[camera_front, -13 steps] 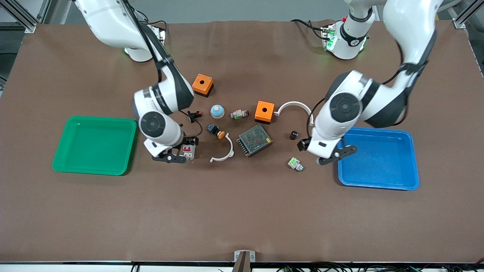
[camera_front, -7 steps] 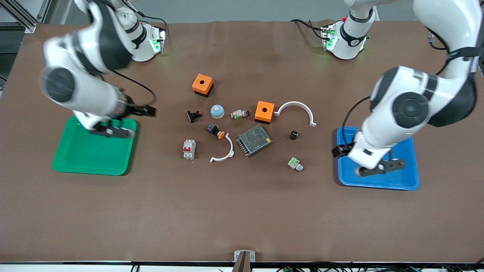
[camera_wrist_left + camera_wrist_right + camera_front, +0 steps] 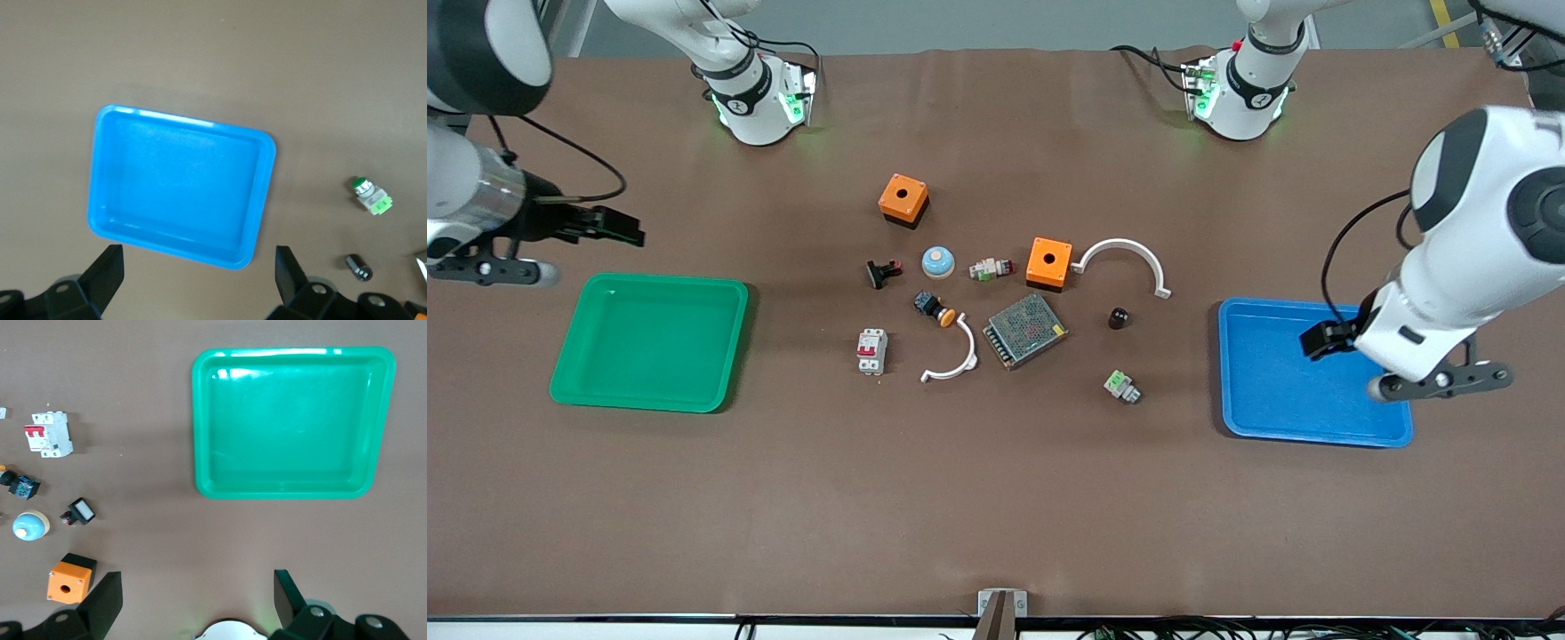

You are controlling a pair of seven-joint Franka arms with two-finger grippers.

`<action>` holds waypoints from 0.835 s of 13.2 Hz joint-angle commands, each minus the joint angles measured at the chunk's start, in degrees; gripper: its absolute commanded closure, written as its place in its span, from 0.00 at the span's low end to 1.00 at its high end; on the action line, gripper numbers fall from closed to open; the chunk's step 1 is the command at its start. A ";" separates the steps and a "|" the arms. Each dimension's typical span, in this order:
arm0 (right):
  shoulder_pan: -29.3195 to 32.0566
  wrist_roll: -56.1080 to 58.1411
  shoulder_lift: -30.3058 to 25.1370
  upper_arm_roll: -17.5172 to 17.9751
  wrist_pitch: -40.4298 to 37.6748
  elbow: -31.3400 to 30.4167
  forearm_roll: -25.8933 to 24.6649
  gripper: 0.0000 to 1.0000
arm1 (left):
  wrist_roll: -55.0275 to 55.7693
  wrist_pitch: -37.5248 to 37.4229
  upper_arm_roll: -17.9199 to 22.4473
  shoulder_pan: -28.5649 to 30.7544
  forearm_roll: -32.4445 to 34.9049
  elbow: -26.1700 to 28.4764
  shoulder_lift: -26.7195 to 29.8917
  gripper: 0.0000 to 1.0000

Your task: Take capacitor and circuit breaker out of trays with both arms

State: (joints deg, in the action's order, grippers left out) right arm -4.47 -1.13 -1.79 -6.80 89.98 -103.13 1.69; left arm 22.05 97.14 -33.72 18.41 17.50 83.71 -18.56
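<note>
My left gripper (image 3: 1440, 384) hangs with its jaws spread wide and nothing between them, over the edge of the blue tray (image 3: 1263, 418) at the left arm's end of the table. My right gripper (image 3: 485, 269) is likewise spread apart and empty, up over bare table just off the green tray (image 3: 649, 396) at the right arm's end.

The breaker (image 3: 871, 350) lies flat on the table between the green tray and the mesh power supply (image 3: 1025, 331), at about nine o'clock from that supply. Its long axis runs from twelve to six o'clock in the front view, red levers facing up. My right wrist camera sees it too (image 3: 48, 435).

The capacitor (image 3: 1119, 317) stands upright, its pale-marked top up, at about three o'clock from the power supply, near the white arc bracket (image 3: 1125, 258). At six o'clock from it lies the green-and-white button (image 3: 1121, 386). Both trays hold nothing.
</note>
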 commanded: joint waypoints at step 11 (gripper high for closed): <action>1.84 1.57 0.47 1.27 2.13 15.24 -1.43 0.00 | -18.79 -10.20 29.22 -15.77 -18.46 3.74 17.32 0.00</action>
State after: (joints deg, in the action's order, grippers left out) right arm -3.40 0.36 -1.98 -6.07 92.42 -90.42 0.12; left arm 4.97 88.62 -8.33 5.28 1.08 85.72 -3.62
